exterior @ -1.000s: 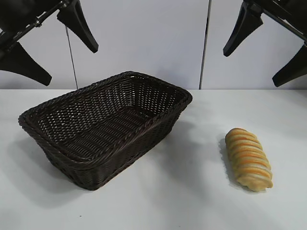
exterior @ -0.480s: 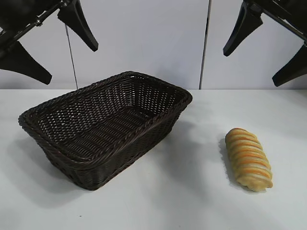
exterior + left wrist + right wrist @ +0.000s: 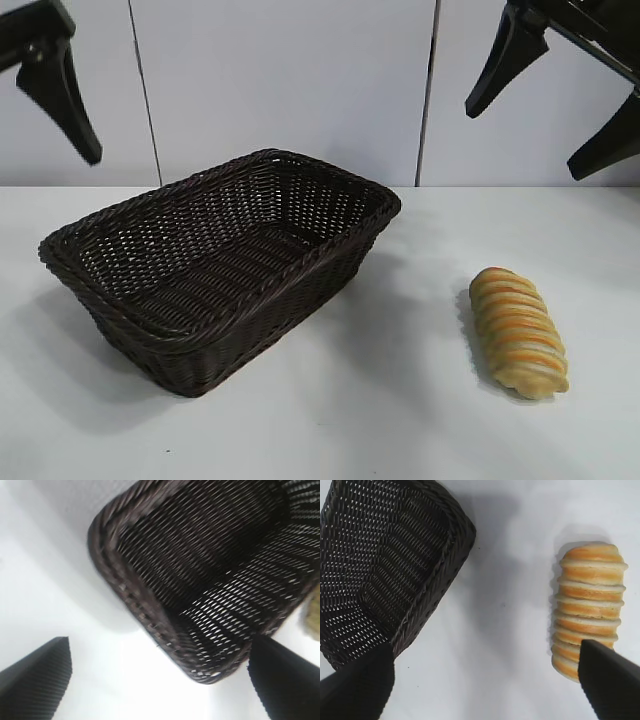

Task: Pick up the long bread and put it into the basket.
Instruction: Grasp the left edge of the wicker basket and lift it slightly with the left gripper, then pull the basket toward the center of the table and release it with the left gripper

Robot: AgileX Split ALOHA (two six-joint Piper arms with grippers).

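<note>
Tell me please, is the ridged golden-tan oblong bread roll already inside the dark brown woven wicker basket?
No, the bread roll lies on the white table beside the empty basket.

A: We see the basket (image 3: 210,575) filling most of the left wrist view, its dark weave open and its braided rim showing at 1 rounded corner.

B: And we see the left gripper (image 3: 165,680) spread wide, 2 black fingertips (image 3: 37,677) far apart, with white table (image 3: 45,580) beside the basket. A tan sliver shows at the edge; it is the bread roll.
</note>
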